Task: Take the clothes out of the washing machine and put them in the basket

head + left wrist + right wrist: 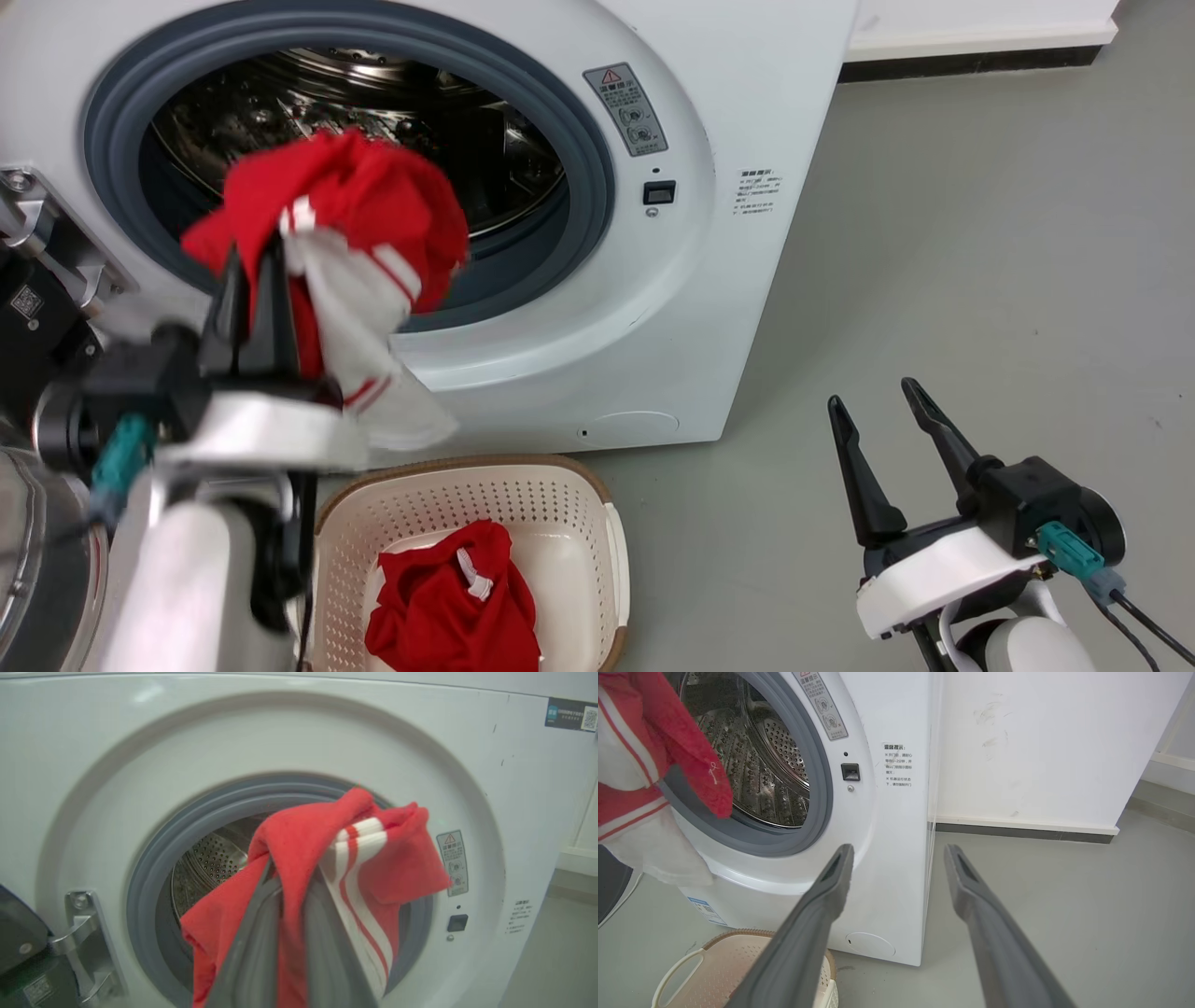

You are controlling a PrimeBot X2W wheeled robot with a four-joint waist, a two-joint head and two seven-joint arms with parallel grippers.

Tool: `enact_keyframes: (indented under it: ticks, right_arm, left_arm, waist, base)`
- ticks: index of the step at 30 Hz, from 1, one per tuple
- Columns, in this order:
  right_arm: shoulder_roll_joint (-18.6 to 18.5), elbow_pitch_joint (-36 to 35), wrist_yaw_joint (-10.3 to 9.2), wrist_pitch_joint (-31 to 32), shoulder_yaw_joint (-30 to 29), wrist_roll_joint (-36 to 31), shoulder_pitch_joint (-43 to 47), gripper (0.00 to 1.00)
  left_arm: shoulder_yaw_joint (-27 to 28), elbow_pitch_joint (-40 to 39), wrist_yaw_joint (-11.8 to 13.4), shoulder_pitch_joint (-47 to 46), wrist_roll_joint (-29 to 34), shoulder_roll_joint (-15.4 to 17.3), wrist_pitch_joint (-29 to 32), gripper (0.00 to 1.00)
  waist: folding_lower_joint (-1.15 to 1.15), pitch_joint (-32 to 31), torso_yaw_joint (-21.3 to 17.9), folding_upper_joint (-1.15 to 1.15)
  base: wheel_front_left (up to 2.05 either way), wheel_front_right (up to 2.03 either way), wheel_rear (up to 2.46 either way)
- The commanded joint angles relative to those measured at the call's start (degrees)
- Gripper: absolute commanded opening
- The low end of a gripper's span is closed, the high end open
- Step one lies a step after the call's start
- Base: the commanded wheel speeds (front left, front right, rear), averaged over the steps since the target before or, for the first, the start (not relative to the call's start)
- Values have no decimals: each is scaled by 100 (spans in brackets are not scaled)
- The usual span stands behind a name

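Where the white washing machine (747, 112) stands on the grey floor (980, 280), its metal door hinge (37, 224) juts out left of the grey-rimmed porthole (590, 168), whose opening the hanging cloth partly covers. The cream basket (560, 513) sits on the floor just before the machine, a crumpled red garment (448, 607) lying in it. The left tool (254, 254) is clenched on a red-and-white striped garment (373, 205), held outside the porthole above the basket's far rim, its white panel drooping beside the fingers. The right tool (870, 392) is spread wide, well off to the right.
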Motion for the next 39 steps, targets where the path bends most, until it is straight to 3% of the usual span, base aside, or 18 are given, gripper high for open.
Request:
enact_keyframes:
  ticks: [1,6,13,19,24,32,39]
  right_arm:
    - [0,-53,-4,7,27,4,42,100]
    - [1,-82,-3,9,48,-18,13,100]
    - [1,-176,-3,28,90,-90,-213,100]
    - [0,-313,-4,31,155,-178,-552,100]
    - [-1,-313,-4,-38,287,-183,-913,100]
    - [1,-101,-4,-297,494,17,-1331,100]
    - [2,97,-4,-491,617,188,-1542,100]
  left_arm:
    - [23,-347,135,490,-15,-62,98,0]
    - [-36,-688,379,1510,-110,-289,200,0]
    - [-451,408,173,1960,-387,-696,-54,0]
    - [-715,2167,-46,1156,-562,-919,-378,0]
    - [-785,3574,-190,81,-584,-980,-596,0]
    - [-761,5367,-188,-1367,-557,-986,-693,0]
    - [-645,6393,-120,-1896,-588,-773,-703,0]
  waist:
    - [1,67,4,0]
    - [1,292,77,0]
    - [1,869,253,0]
    - [1,1734,306,0]
    - [1,2504,130,0]
    - [1,3382,-329,0]
    - [1,3780,-648,0]
  base:
    - [0,0,0]
    - [0,0,0]
    - [0,0,0]
    - [0,0,0]
    - [0,0,0]
    - [0,0,0]
    - [0,0,0]
